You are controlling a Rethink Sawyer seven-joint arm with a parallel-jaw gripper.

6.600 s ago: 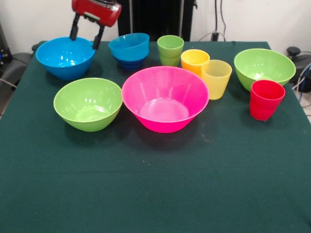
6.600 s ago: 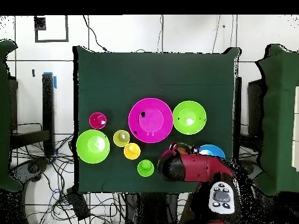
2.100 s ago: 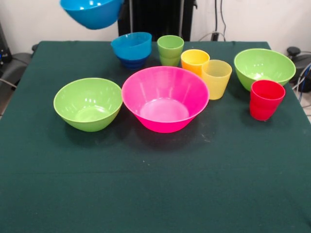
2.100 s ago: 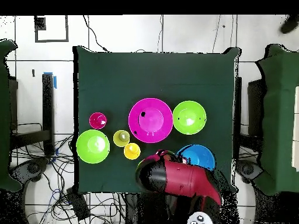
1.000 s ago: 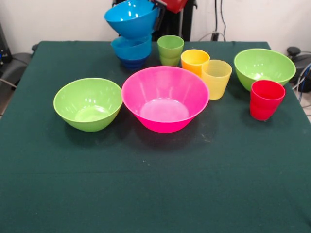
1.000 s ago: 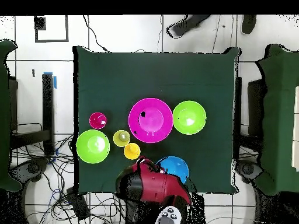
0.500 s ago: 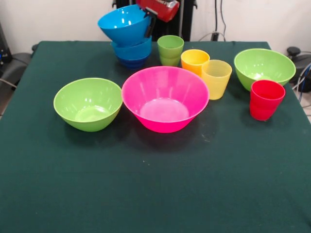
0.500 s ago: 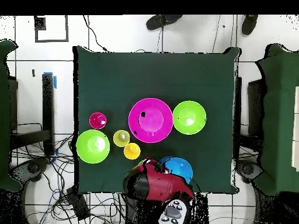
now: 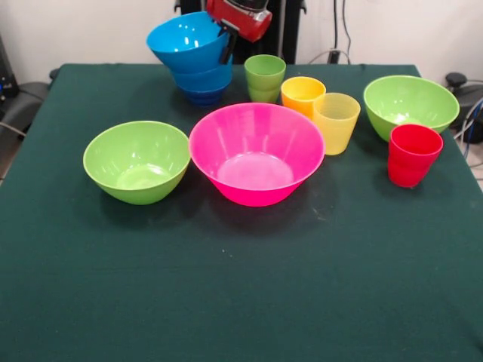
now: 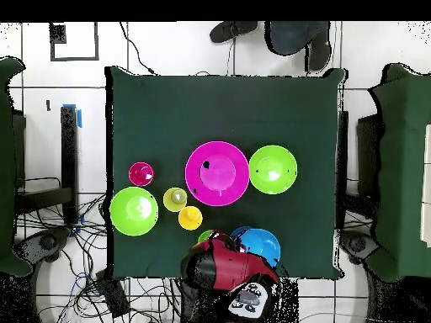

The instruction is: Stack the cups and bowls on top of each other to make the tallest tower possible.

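The bright blue bowl (image 9: 187,39) (image 10: 262,246) leans tilted on the tower (image 9: 201,84) of smaller blue bowls at the table's back. My gripper (image 9: 226,45) is shut on that bowl's right rim. In the overhead view the red arm (image 10: 226,267) covers the gripper and most of the green cup (image 10: 206,238). Right of the tower stand the green cup (image 9: 264,78), the orange cup (image 9: 302,93) and the pale yellow cup (image 9: 336,121). The red cup (image 9: 412,154) stands at the right. The pink bowl (image 9: 255,152) sits mid-table between two lime bowls (image 9: 137,161) (image 9: 410,103).
A person's shoes (image 10: 286,34) show beyond the table's far edge in the overhead view. The green tablecloth (image 9: 241,286) stretches toward the front of the front view. Cables (image 10: 76,244) lie on the floor beside the table.
The bright blue bowl, held by my gripper, has come down and a little leftward onto the blue stack. The person's feet at the overhead view's top edge have shifted.
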